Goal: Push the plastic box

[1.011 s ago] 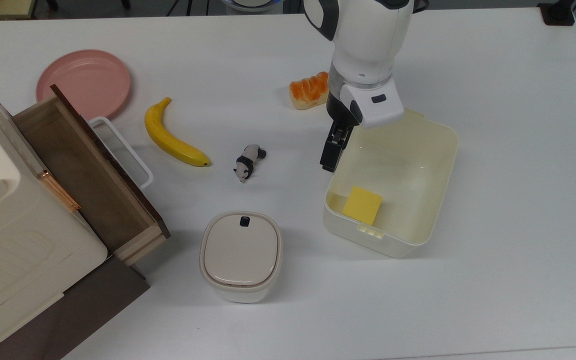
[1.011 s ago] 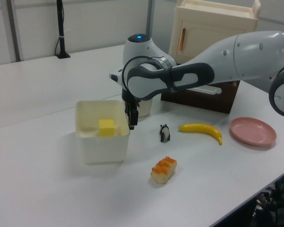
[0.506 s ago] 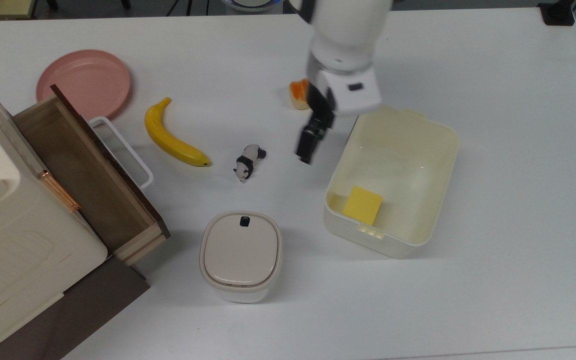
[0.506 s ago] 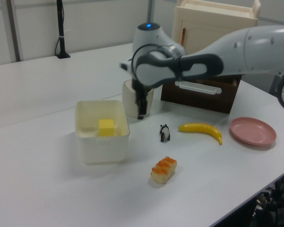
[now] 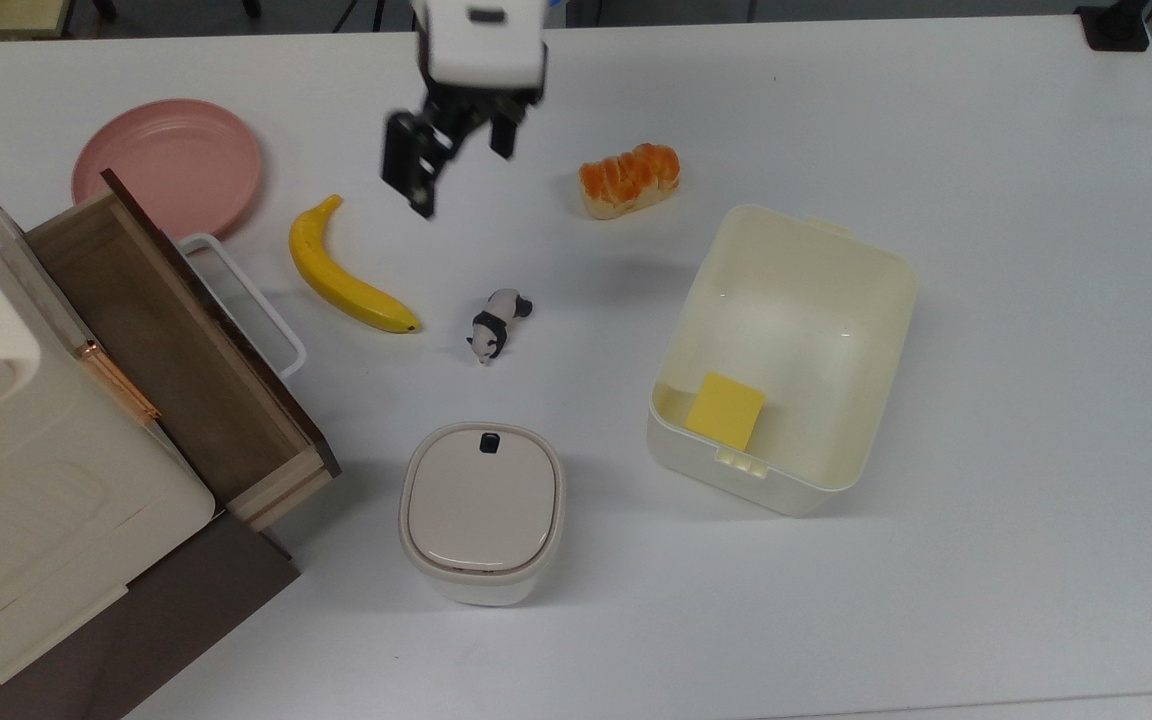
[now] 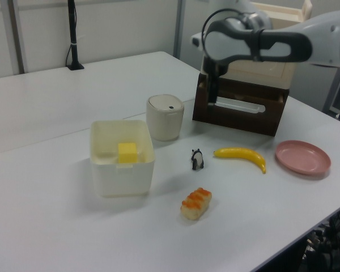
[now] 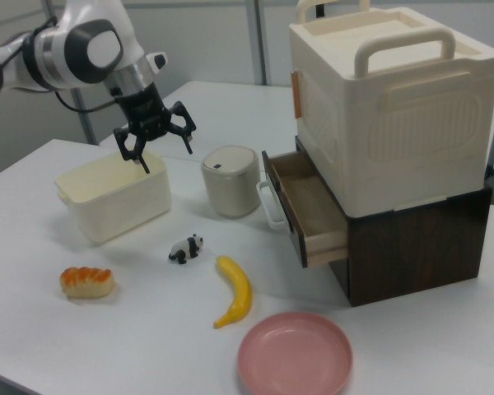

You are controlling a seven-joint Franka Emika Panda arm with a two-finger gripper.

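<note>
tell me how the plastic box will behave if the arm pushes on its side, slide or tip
The plastic box looks wide and low with a flat base, so it would probably slide rather than tip. Lidless and holding only a yellow block, it seems light. The white table looks smooth, so a push off centre might turn it.

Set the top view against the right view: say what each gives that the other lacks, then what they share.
Top view: it looks straight down into the plastic box, revealing a yellow block on its floor. Right view: the cabinet at full height with its top handle, while the box's outer wall hides its inside. Both: the open tool apart from the box, the banana, the toy panda, the pink plate and the pulled-out drawer.
</note>
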